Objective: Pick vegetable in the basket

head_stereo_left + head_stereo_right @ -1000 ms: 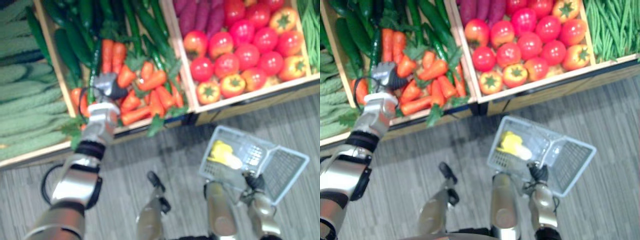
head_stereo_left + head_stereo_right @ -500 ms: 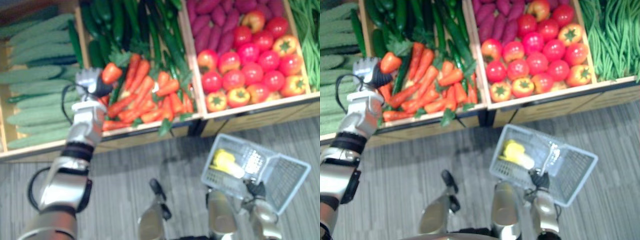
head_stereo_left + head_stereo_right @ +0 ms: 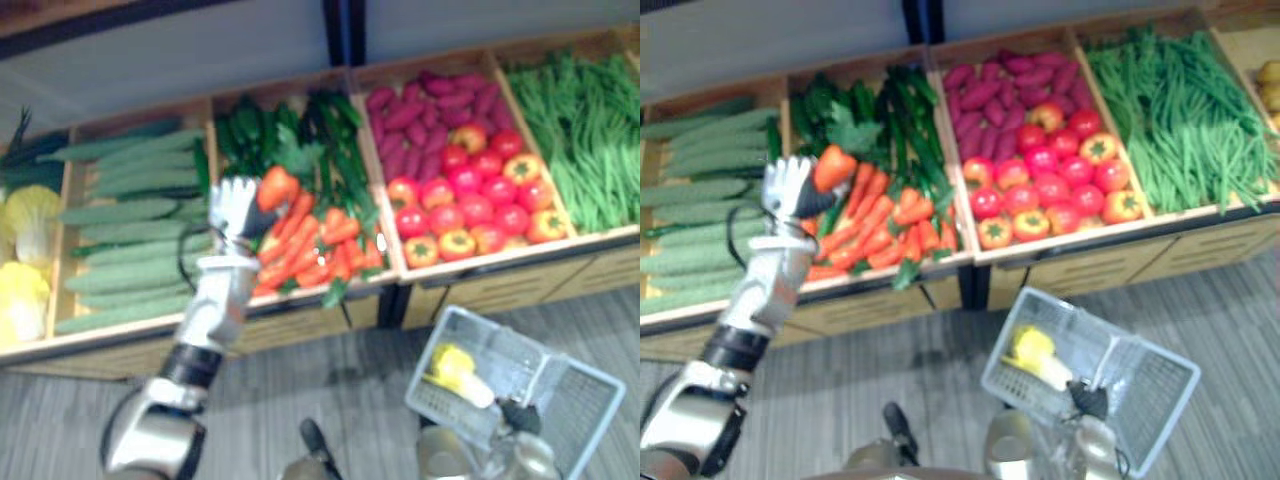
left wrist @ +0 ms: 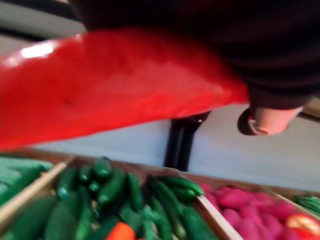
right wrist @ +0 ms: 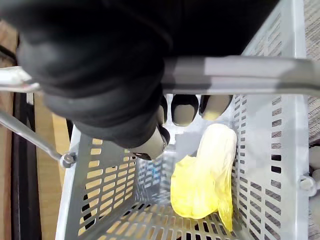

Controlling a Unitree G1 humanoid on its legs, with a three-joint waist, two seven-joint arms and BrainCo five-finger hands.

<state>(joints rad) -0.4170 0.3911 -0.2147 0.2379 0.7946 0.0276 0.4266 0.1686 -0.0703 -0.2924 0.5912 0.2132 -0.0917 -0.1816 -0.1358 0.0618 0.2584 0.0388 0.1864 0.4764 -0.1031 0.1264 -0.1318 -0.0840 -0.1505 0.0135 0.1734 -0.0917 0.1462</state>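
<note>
The left hand (image 3: 232,208) is curled round a carrot (image 3: 275,187), pinching it between thumb and fingers. It holds the carrot in the air above the carrot pile (image 3: 320,245), clear of it. The right hand (image 5: 100,65) is closed round the handle (image 5: 240,75) of the basket (image 3: 590,385). The basket hangs low at the robot's right, well apart from the carrot. A yellow vegetable (image 5: 205,175) lies on the basket's bottom, toward the end nearer the robot's left.

Between the carrot and the basket are the rest of the carrots and the front board (image 3: 330,310) of the stall.

The stall is a row of wooden bins set side by side with dividers between them. From the robot's left they hold:
- pale cabbage (image 3: 22,250)
- cucumbers (image 3: 130,230)
- the carrots, with dark greens (image 3: 300,130) behind them
- tomatoes (image 3: 470,200), with purple sweet potatoes (image 3: 430,100) behind them
- green beans (image 3: 580,140)

The floor (image 3: 330,400) before the stall is grey and streaked. Behind the bins stands a grey wall (image 3: 180,50) with a dark post (image 3: 340,30).
</note>
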